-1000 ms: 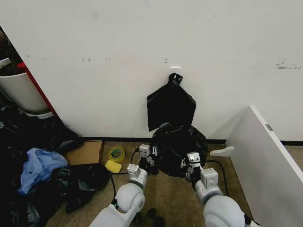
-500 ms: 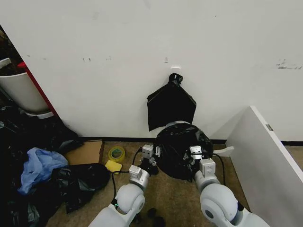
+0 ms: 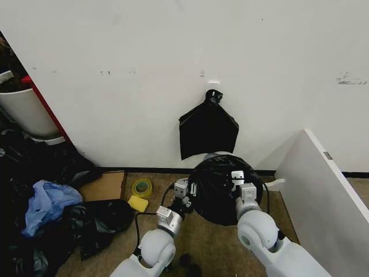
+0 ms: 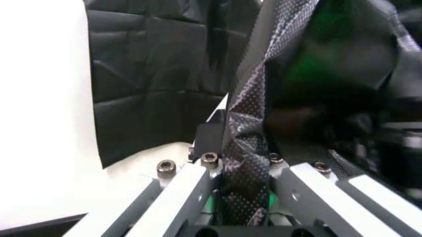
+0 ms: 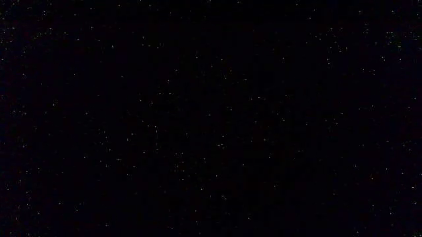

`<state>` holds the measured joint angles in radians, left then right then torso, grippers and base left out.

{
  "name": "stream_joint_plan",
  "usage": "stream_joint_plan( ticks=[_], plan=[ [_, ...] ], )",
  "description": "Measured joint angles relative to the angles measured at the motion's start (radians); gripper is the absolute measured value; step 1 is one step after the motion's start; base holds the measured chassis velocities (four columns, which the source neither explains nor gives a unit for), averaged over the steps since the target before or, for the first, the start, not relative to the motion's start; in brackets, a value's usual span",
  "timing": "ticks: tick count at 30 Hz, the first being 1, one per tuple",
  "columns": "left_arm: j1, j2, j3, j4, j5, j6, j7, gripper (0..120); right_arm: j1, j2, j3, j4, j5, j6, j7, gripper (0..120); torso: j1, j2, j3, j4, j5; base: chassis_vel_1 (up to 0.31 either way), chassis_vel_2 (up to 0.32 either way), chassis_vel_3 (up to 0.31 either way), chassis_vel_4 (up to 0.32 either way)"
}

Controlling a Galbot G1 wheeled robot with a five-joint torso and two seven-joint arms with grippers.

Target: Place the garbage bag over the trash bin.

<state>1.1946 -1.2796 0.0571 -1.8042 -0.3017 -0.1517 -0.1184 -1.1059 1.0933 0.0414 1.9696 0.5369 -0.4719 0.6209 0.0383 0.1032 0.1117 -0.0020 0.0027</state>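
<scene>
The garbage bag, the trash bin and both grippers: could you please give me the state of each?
garbage bag: draped over the bin, crinkled.
trash bin: upright, mostly covered, rim showing at the back.
left gripper: shut on the bag's plastic.
right gripper: against the bag.

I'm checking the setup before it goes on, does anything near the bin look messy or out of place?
Yes. Left of the trash bin, loose black bags and a blue plastic bag lie heaped on the floor beside flattened cardboard and a tape roll. The garbage bag itself drapes the bin normally.
</scene>
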Motion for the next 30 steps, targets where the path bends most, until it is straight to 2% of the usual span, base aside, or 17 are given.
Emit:
stream_joint_plan(
  ticks=[4, 9, 13, 21, 24, 30],
  plan=[
    [0.002, 0.003, -0.002, 0.000, 0.001, 0.000, 0.000, 2, 0.008, 0.006, 0.003, -0.019, -0.012, 0.026, -0.014, 0, 0.000, 0.000, 0.000, 0.0000, 0.0000, 0.000, 0.000, 0.000, 0.000],
    [-0.010, 0.006, -0.016, 0.017, -0.003, 0.004, -0.013, 2, -0.019, 0.005, 0.003, -0.021, -0.096, 0.130, -0.098, 0, 0.000, 0.000, 0.000, 0.0001, 0.0001, 0.000, 0.000, 0.000, 0.000],
    [-0.015, 0.006, -0.019, 0.022, -0.009, 0.005, -0.017, 2, -0.057, -0.002, -0.014, 0.011, -0.126, 0.136, -0.121, 0, 0.000, 0.000, 0.000, -0.0002, 0.0000, 0.000, 0.000, 0.000, 0.000],
    [-0.033, 0.003, -0.035, 0.038, -0.010, -0.013, -0.009, 2, -0.084, -0.012, -0.024, 0.085, -0.030, -0.050, -0.079, 0, 0.000, 0.000, 0.000, -0.0001, 0.0000, 0.000, 0.000, 0.000, 0.000],
    [-0.037, 0.006, -0.045, 0.039, -0.002, -0.030, 0.004, 2, -0.064, -0.015, -0.022, 0.088, 0.030, -0.141, -0.052, 0, 0.000, 0.000, 0.000, -0.0001, 0.0000, 0.000, 0.000, 0.000, 0.000],
    [-0.031, 0.014, -0.048, 0.026, 0.002, -0.049, 0.025, 2, -0.009, 0.002, -0.041, 0.060, 0.086, -0.233, -0.002, 0, 0.000, 0.000, 0.000, -0.0001, 0.0000, 0.000, 0.000, 0.000, 0.000]
  ],
)
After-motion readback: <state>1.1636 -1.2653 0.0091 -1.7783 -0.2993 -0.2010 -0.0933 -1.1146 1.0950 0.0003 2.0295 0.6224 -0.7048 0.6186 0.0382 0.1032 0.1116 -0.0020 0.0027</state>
